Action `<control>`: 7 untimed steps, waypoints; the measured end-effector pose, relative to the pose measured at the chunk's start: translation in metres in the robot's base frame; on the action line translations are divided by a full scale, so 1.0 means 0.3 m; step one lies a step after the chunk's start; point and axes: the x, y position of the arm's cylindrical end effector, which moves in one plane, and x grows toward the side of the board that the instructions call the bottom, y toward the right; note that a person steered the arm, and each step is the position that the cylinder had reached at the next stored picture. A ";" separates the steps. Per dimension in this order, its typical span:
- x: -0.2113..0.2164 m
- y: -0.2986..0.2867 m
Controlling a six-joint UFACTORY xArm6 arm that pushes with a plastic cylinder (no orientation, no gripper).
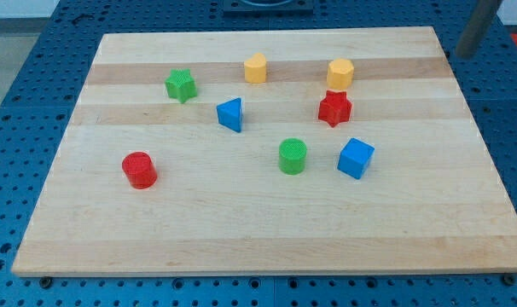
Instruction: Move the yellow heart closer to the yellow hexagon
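The yellow heart (255,68) sits near the top middle of the wooden board (241,239). The yellow hexagon (340,73) sits to its right, about a hundred pixels away, with bare wood between them. A grey rod comes in at the view's top right corner. My tip (459,55) is just off the board's top right corner, far to the right of the hexagon and touching no block.
A red star (334,108) lies just below the hexagon. A green star (181,85) is left of the heart and a blue triangle (230,114) below it. A green cylinder (293,157), a blue cube (356,158) and a red cylinder (140,170) lie lower down.
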 end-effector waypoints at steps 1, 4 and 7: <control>-0.003 -0.122; -0.045 -0.766; -0.048 -1.271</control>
